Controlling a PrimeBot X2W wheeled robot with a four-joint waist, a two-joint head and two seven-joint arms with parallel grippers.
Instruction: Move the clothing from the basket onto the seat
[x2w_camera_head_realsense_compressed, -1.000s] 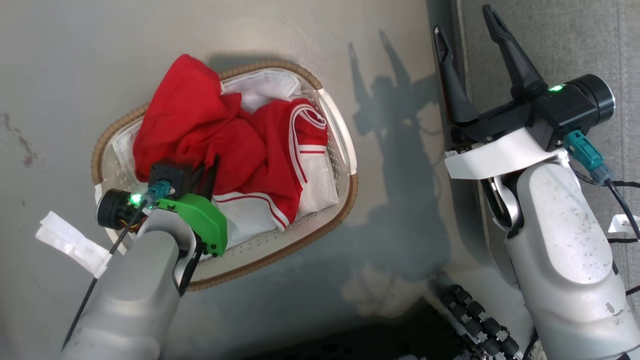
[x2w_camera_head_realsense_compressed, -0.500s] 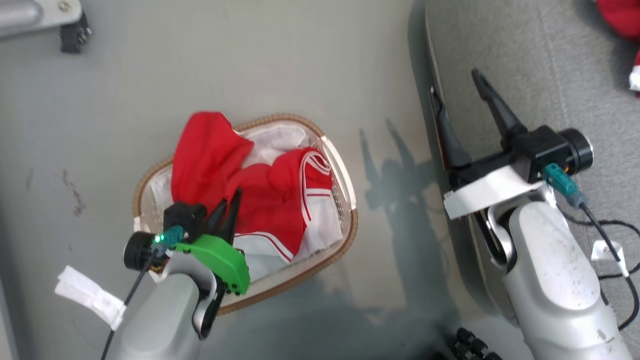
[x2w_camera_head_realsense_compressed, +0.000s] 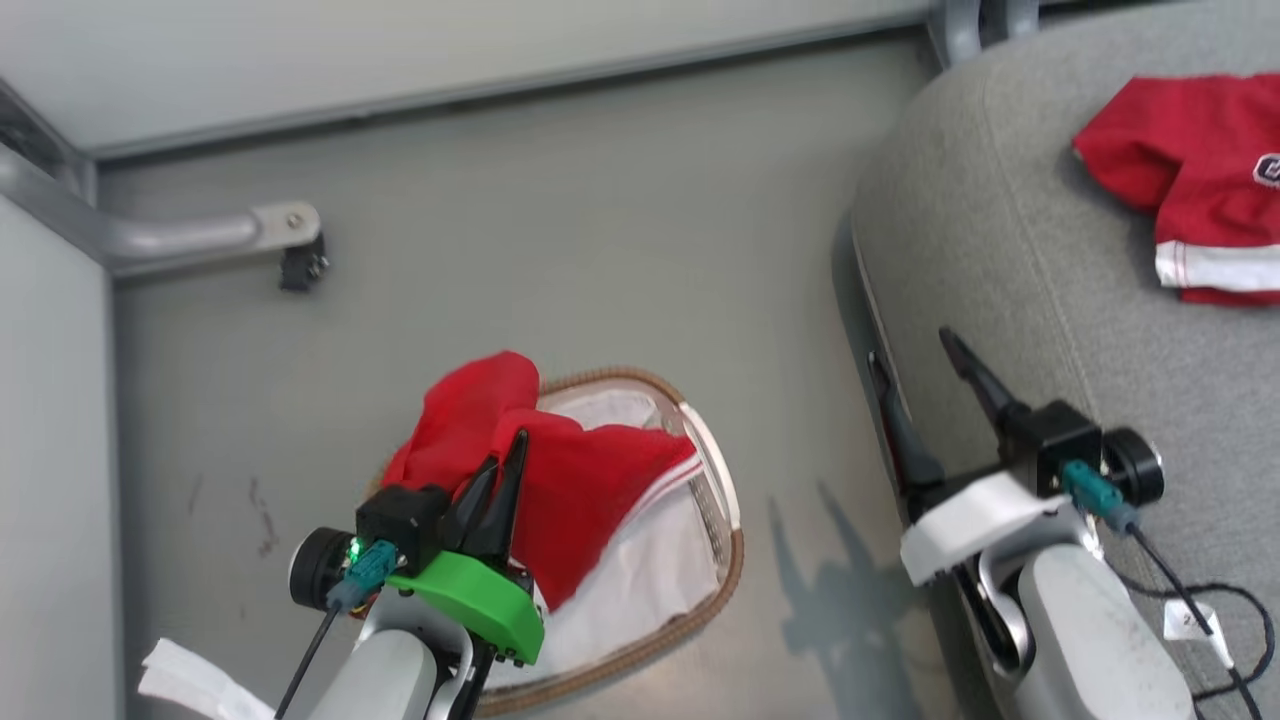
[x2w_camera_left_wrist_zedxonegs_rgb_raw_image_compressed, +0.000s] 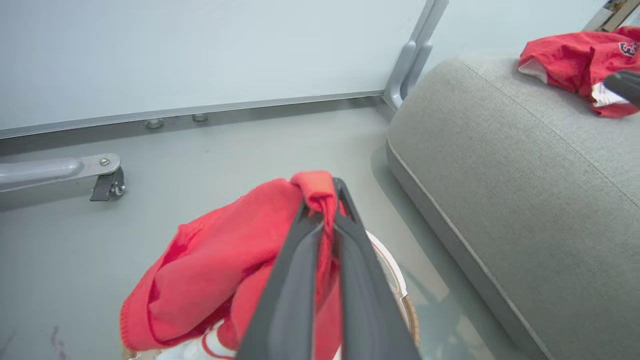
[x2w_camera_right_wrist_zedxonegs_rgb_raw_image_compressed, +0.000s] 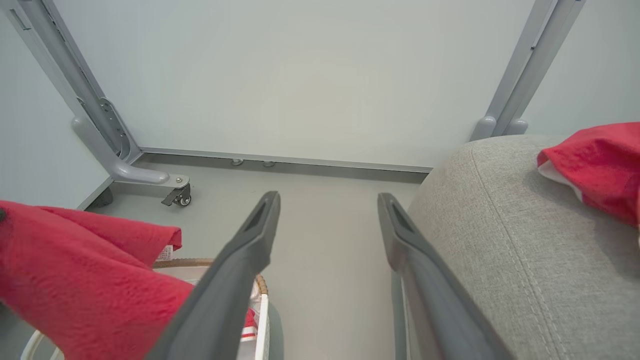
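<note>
1. Seat (x2w_camera_head_realsense_compressed: 1000, 250): grey upholstered cushion filling the head view from 1 to 4 o'clock. It stands on the floor (x2w_camera_head_realsense_compressed: 560, 200), at 3 o'clock from the basket (x2w_camera_head_realsense_compressed: 738, 560) and apart from it.
2. Basket: oval, with a brown woven rim, on the floor at 6 to 7 o'clock in the head view. White cloth (x2w_camera_head_realsense_compressed: 650, 590) shows inside toward its 4 o'clock side. Whether this is liner or a garment cannot be told from that view. The left wrist view shows a white fold with a red stripe low in the basket.
3. Clothing, first garment (x2w_camera_head_realsense_compressed: 1170, 170): red with a white hem, lying on the seat at 2 o'clock in the head view. Judged delivered.
4. Clothing, second garment (x2w_camera_head_realsense_compressed: 590, 490): red with a white stripe. It hangs from the left gripper (x2w_camera_left_wrist_zedxonegs_rgb_raw_image_compressed: 324, 197) above the basket, with its lower folds trailing into the basket.
5. Left gripper: fingers together, clamped on a fold of the second garment near the tips.
6. Right gripper (x2w_camera_head_realsense_compressed: 910, 347): fingers apart with nothing between them, at the 9 o'clock edge of the seat.
7. Status (judgement): one item done, one lifted but not yet over the seat. Left to do: carry it toward 3 o'clock, release it on the seat, then check the basket for the striped fold.
</note>
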